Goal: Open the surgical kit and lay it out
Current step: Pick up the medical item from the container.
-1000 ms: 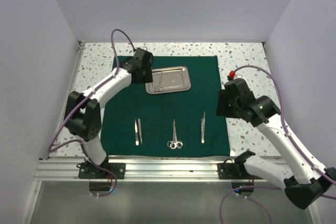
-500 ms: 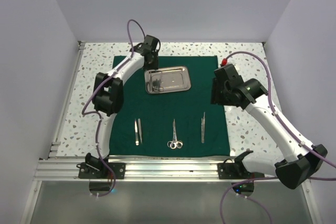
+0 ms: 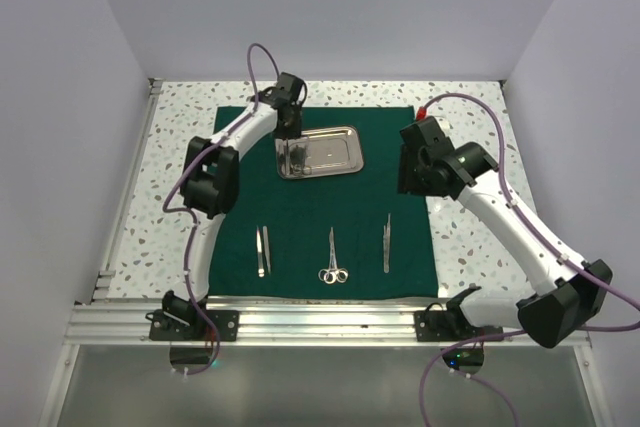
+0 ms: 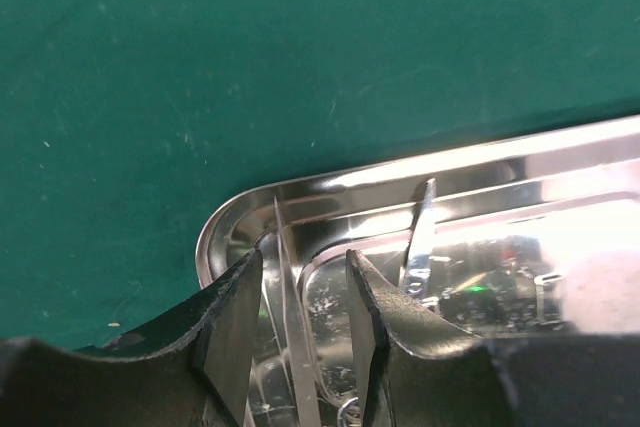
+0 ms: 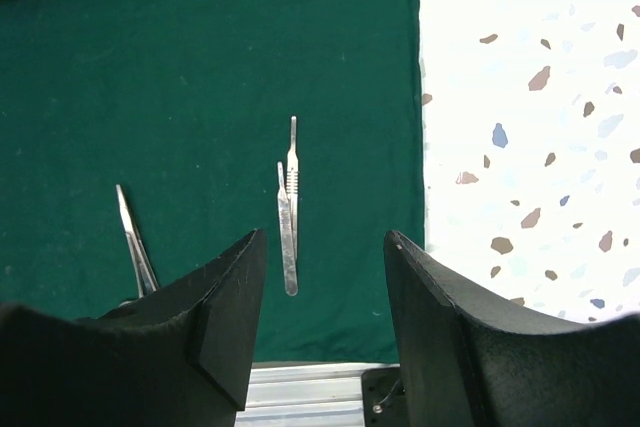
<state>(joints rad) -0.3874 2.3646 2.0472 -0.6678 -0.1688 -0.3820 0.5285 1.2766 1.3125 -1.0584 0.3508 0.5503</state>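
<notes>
Surrounding room: pale lilac walls [image 3: 350,7] on three sides.
Surface: speckled white table [image 3: 470,107].
Wrap: dark green square cloth wrap [image 3: 330,202], spread flat on the table.
Tray: shiny rectangular steel tray [image 3: 335,152] on the wrap's far half; its contents are lost in reflections.
Left arm: left gripper [image 4: 300,282] over the tray's corner, jaws narrowly apart; a thin bright streak between them is unclear.
Right arm: right gripper [image 5: 325,247] above the wrap's right edge, jaws wide, empty.
Instruments: slim steel tweezers [image 3: 263,250], steel scissors [image 3: 333,259] and another slim steel pair [image 5: 289,217] lie in a row near the wrap's near edge.
</notes>
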